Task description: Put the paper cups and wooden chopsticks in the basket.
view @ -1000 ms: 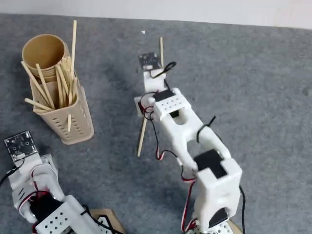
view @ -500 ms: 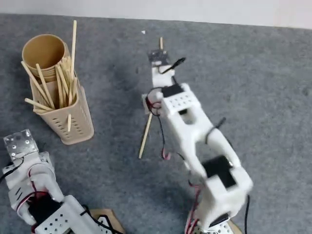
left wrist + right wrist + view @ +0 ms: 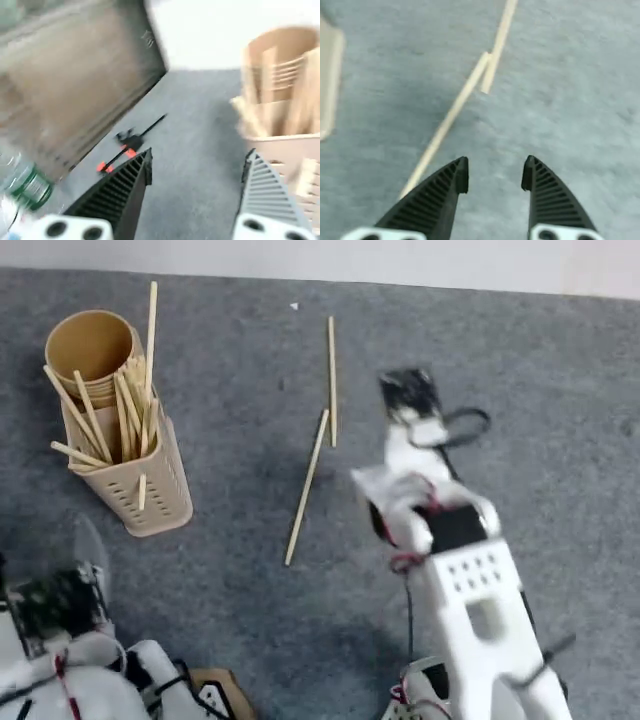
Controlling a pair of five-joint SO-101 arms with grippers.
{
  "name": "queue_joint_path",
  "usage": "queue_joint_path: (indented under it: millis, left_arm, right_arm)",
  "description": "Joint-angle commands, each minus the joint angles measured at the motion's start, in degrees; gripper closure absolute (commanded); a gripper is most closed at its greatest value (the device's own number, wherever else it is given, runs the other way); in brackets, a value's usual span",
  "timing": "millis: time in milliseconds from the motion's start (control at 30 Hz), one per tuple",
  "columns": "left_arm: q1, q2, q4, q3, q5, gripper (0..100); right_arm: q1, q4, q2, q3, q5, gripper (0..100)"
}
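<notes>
The left arm (image 3: 90, 690) is hard to make out in the high view and is cut off at the near edge. The left claw (image 3: 200, 152) is spread apart and empty, with the basket (image 3: 280, 145) partly cut off just ahead of it. The right claw (image 3: 495, 160) is also spread and holds nothing above the grey tabletop (image 3: 540, 360). Beyond it the diagonal chopstick (image 3: 306, 487) lies flat, slanting away toward the straight chopstick (image 3: 332, 380), which points directly away from the arms. Their ends lie side by side, but I cannot tell whether they touch. On the left the upright basket holds a stack of paper cups (image 3: 88, 343) and a bundle of chopsticks (image 3: 125, 410) sticking upward.
</notes>
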Motion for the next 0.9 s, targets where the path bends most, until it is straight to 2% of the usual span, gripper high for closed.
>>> queue_joint_path:
  millis: [0,100,300,433,533,667,733,867]
  left_arm:
    - [10.59,10.77,6.24,-12.62,-1.58,70]
    - [20.70,26.15,10.55,-21.93,-1.67,75]
    - [47.43,56.13,19.16,-38.64,-3.78,77]
    - [57.89,73.45,19.25,-44.62,-3.69,77]
    - [60.88,84.88,17.76,-47.60,-3.69,77]
    - [60.09,97.98,11.08,-50.95,0.44,77]
    - [59.38,103.87,8.09,-52.44,2.20,77]
    - [58.68,115.30,4.84,-55.78,4.84,77]
  right_arm:
    - [8.92,-12.09,-13.76,20.35,3.25,80.7]
    - [12.09,-18.42,-21.58,32.40,6.15,80.7]
    - [17.89,-19.03,-35.12,47.16,9.85,80.7]
    - [22.90,-19.03,-44.70,52.62,10.20,80.7]
    - [25.89,-18.86,-52.79,57.89,10.29,80.7]
    - [29.93,-15.60,-62.90,65.63,11.16,80.7]
    - [29.85,-11.91,-64.92,65.63,12.66,80.7]
    - [28.18,-11.65,-63.69,65.54,14.68,80.7]
